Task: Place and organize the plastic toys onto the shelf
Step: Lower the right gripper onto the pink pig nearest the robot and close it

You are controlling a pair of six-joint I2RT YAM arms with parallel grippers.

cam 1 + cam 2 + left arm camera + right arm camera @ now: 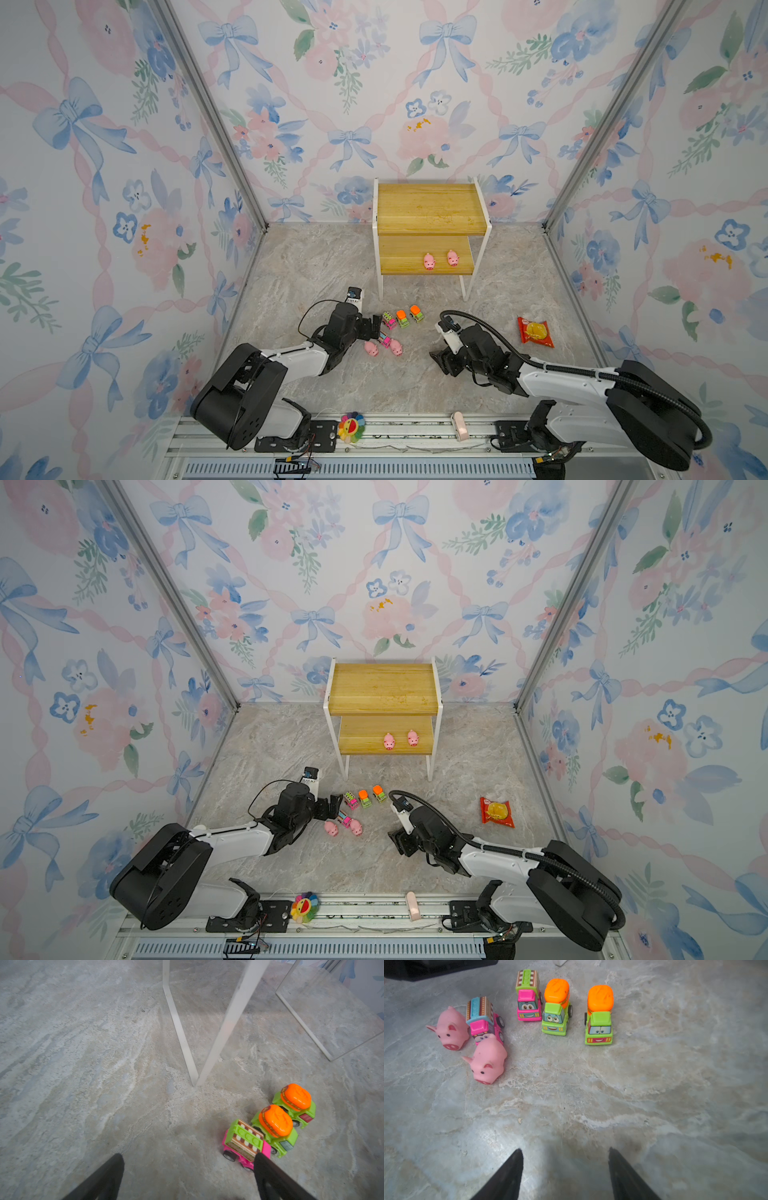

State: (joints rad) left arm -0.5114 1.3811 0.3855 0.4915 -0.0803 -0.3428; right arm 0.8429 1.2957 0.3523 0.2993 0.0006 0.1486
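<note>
The shelf (pixel 430 208) stands at the back, with two pink pigs (pixel 429 262) (pixel 452 258) on its lower board. On the floor in front of it lie the other plastic toys: two green trucks (pixel 556 1007) (pixel 599 1016), two pink trucks (pixel 528 997) (pixel 483 1020) and two pigs (pixel 450 1029) (pixel 488 1061). My left gripper (pixel 188 1159) is open and low beside the pink truck (pixel 245 1142), which lies just inside one finger (pixel 268 1176). My right gripper (pixel 565 1151) is open and empty, a little short of the toys.
A red snack packet (pixel 535 331) lies on the floor to the right. A rainbow flower toy (pixel 350 427) and a small pale object (pixel 459 426) sit on the front rail. The shelf's white legs (pixel 228 1022) stand just beyond the trucks.
</note>
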